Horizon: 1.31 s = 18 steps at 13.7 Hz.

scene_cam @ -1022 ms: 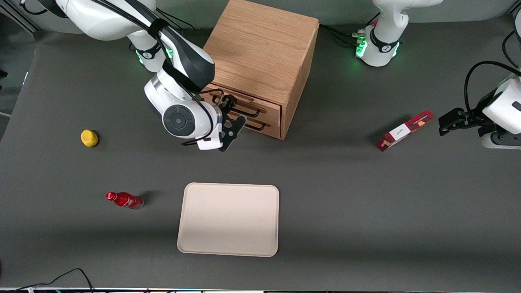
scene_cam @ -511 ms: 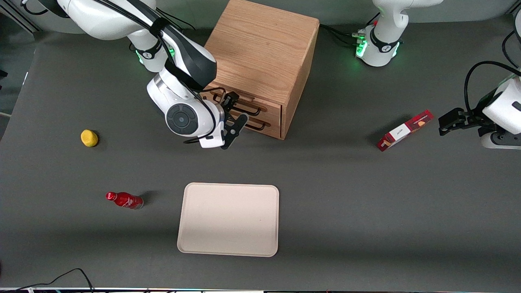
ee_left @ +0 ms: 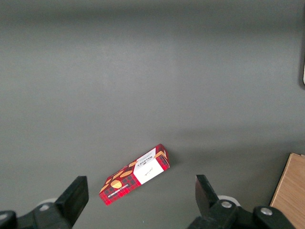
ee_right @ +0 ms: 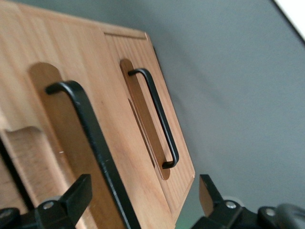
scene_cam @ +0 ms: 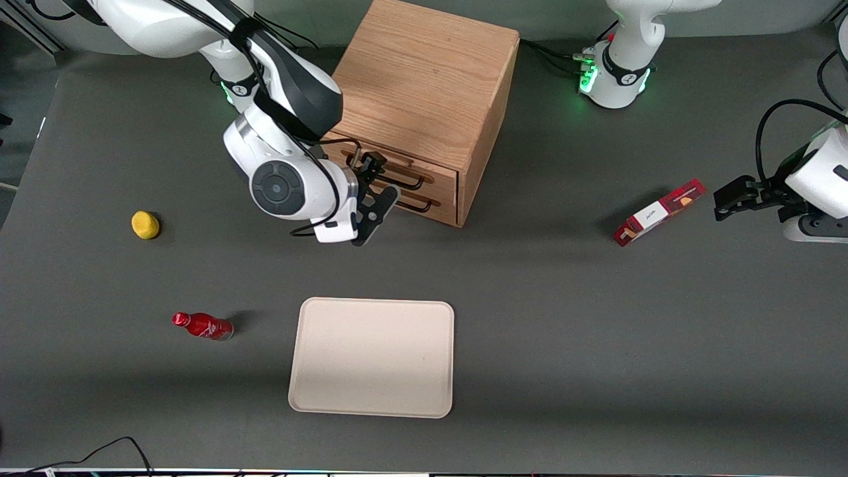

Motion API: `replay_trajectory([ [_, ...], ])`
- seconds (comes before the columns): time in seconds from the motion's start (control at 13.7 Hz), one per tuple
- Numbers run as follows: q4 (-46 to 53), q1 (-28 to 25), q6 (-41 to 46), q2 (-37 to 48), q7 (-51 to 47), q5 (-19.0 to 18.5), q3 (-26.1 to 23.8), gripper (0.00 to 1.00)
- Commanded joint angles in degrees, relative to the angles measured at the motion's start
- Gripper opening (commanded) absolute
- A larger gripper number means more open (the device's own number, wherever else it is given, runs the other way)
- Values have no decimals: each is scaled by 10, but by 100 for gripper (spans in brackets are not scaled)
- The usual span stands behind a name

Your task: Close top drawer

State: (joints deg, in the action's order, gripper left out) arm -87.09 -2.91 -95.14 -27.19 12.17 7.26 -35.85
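In front of cabinet (scene_cam: 424,99): gripper (scene_cam: 374,192) spread wide, holding nothing, right by top drawer (scene_cam: 397,167), which looks nearly flush. Rigid wood, prob slides easy. Push flat front beside pull (ee_right: 90,143), no grip req'd.

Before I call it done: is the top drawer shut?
Nearly shut: top drawer sits about flush with the cabinet face; gripper open in front of it.

The light oak top drawer (ee_right: 62,143) carried a black wire pull (ee_right: 93,143); the black two-finger gripper (scene_cam: 375,185) hung before it. A red plaid-patterned box (scene_cam: 658,212), yellow ball (scene_cam: 145,224), red bottle (scene_cam: 202,326) and cream tray (scene_cam: 371,356) lay on the dark grey table (scene_cam: 596,344).
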Motion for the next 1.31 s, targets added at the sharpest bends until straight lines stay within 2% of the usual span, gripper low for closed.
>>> replay_trajectory([
  [0.0, 16, 3, 15, 6, -12, 12, 2, 100],
  [0.07, 18, 4, 15, 11, -13, 8, 3, 100],
  [0.29, 30, 4, 22, 48, -44, 5, 54, 100],
  [0.51, 28, 3, 43, 103, -85, -14, 147, 100],
  [0.73, 22, 0, 49, 152, -172, -29, 230, 100],
  [0.95, -10, 0, 47, 208, -199, -63, 287, 100],
  [1.24, -74, 8, 39, 288, -191, -63, 356, 100],
])
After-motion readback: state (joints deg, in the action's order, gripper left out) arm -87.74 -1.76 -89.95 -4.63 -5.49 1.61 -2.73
